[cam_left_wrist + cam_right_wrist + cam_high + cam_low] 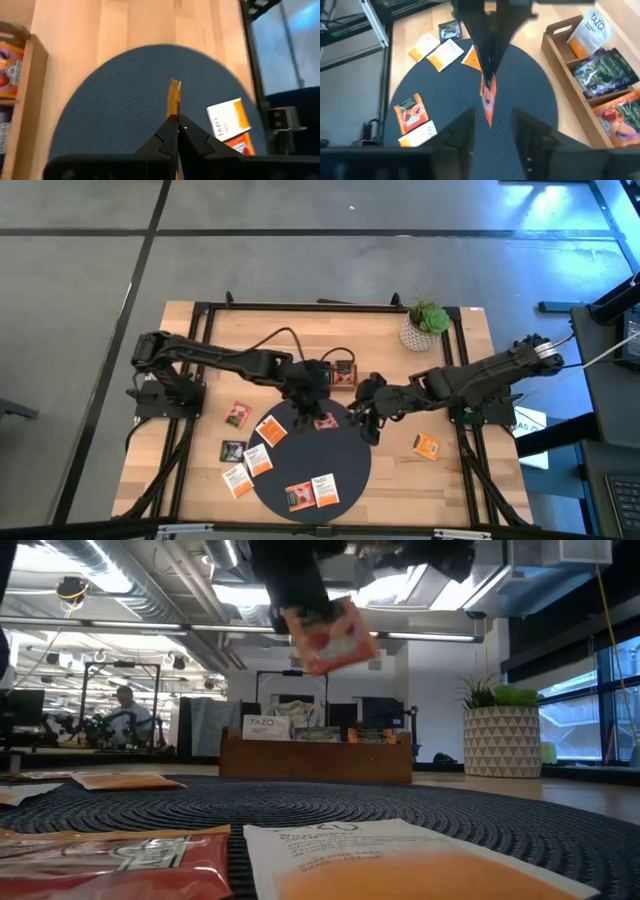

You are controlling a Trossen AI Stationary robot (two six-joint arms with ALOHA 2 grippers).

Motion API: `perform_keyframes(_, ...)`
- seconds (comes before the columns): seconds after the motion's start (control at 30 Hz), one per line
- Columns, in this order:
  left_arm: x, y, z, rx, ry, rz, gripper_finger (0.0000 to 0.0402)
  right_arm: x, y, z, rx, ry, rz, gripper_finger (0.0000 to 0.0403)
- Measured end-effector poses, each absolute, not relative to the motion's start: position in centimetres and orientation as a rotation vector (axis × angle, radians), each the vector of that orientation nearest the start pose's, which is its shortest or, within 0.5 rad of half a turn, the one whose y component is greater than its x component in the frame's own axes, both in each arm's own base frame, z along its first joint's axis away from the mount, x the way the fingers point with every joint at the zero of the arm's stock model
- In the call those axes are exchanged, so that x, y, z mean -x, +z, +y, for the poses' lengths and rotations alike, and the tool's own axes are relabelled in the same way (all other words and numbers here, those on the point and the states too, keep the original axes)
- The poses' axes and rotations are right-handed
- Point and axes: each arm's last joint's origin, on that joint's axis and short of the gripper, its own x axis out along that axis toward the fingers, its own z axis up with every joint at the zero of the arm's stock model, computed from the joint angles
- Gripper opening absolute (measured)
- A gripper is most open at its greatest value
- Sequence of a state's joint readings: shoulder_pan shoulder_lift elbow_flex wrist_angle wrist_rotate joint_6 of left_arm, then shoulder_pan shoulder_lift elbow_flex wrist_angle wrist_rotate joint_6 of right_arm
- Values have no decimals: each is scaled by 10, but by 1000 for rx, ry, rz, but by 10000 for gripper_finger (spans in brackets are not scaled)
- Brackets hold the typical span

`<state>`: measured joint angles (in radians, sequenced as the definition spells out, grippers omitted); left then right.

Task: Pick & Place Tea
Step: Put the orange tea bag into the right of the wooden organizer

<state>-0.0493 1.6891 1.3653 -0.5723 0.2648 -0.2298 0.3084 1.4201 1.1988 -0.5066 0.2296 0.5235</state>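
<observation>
Above the far part of the dark round mat (pixel 312 455), left gripper (pixel 318 412) reaching in from the left, arm stretched long across the table, fingers pinched tight on an orange-red tea sachet (pixel 328 637) held edge-on and tilted, clear of the mat. Just to the right, right gripper (pixel 365 423) reaching in from the right, arm held high, fingers (pixel 462 131) parted and empty, facing the held sachet; perhaps just short of touching it. Nearer on the mat, other sachets (pixel 311 494) lying flat. Beyond the mat, wooden tray (pixel 567 52).
</observation>
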Motion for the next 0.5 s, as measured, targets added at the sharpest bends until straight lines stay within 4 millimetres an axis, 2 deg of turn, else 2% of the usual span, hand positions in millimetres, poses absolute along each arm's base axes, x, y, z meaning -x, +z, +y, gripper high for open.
perform_keyframes(0.1, -368, 263, -22, 302, -183, 955, 2, -300, 301, 84, -297, -156, 676, 186)
perform_keyframes(0.23, -370, 258, -17, 318, -179, 979, 3, -312, 287, 85, -279, -105, 716, 217)
perform_keyframes(0.33, -371, 259, -15, 320, -179, 969, 2, -321, 276, 82, -281, -100, 753, 220)
perform_keyframes(0.5, -371, 259, -15, 321, -177, 965, 3, -330, 265, 76, -279, -111, 771, 201)
